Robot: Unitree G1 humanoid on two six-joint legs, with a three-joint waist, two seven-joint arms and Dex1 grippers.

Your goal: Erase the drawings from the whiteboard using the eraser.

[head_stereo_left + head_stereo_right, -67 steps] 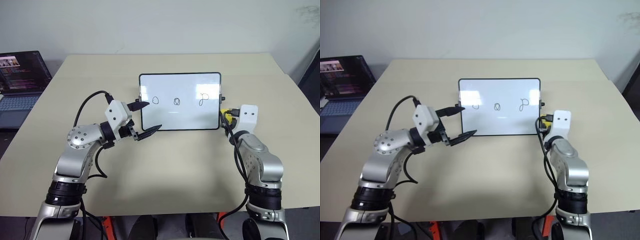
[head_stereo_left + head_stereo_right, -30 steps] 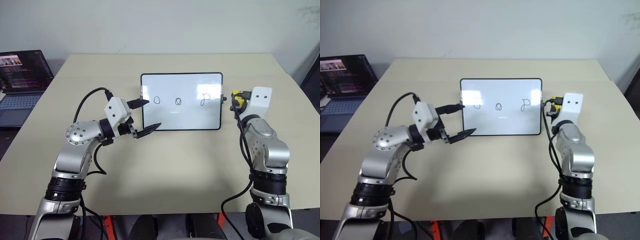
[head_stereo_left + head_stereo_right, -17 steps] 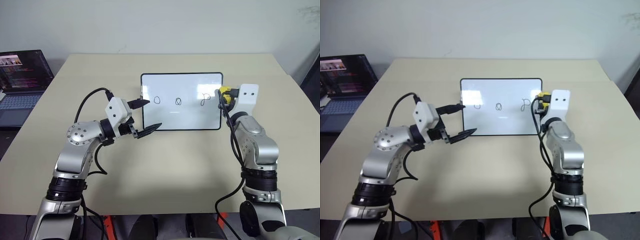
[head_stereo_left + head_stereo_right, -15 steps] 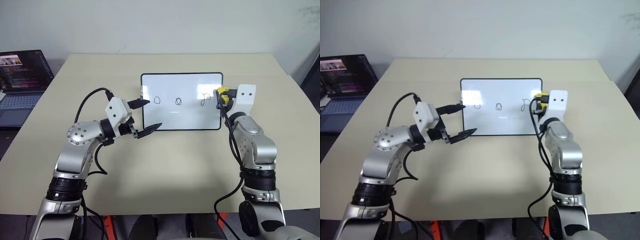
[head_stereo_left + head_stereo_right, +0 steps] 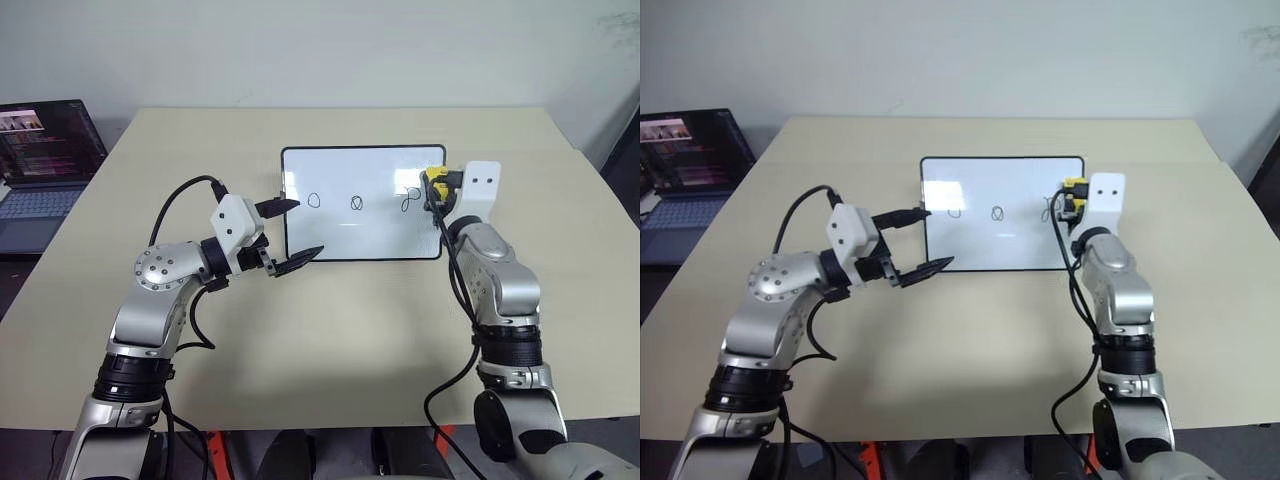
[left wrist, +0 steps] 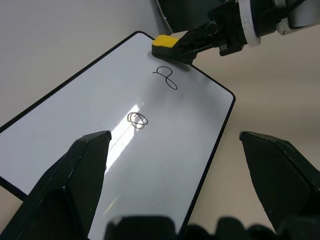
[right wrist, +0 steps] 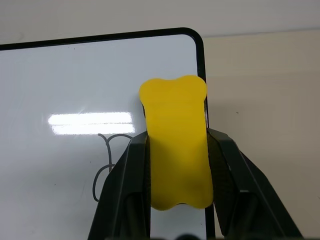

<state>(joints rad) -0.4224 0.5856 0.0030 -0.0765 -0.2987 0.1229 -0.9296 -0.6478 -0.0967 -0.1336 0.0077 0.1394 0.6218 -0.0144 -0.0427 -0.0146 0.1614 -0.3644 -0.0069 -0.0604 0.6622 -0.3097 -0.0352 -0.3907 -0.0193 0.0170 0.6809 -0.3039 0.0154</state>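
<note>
Left eye view: we are seeing the whiteboard (image 5: 363,203) standing upright on the tan table (image 5: 330,330), with the drawings (image 5: 356,202) in a row across its middle. Our right gripper (image 5: 436,186) is pinching the eraser (image 5: 437,175) between closed fingers, and it is now hanging over the board's right edge, next to the loop-shaped doodle; a second ago it was sitting clear of the frame, further right. Our left gripper (image 5: 288,234) is hovering with fingers spread at the board's left edge, unchanged. A laptop (image 5: 45,160) is sitting off the table's left side.

Right eye view: we are reading the same layout, the yellow block over the right end of the board.

Left wrist view: we are looking between our parted fingers (image 6: 75,175) across the board at the eraser near the far corner, just beyond the loop.

Right wrist view: we are watching both fingers (image 7: 125,185) clamping the yellow block, which is covering the board's frame beside the loop.
</note>
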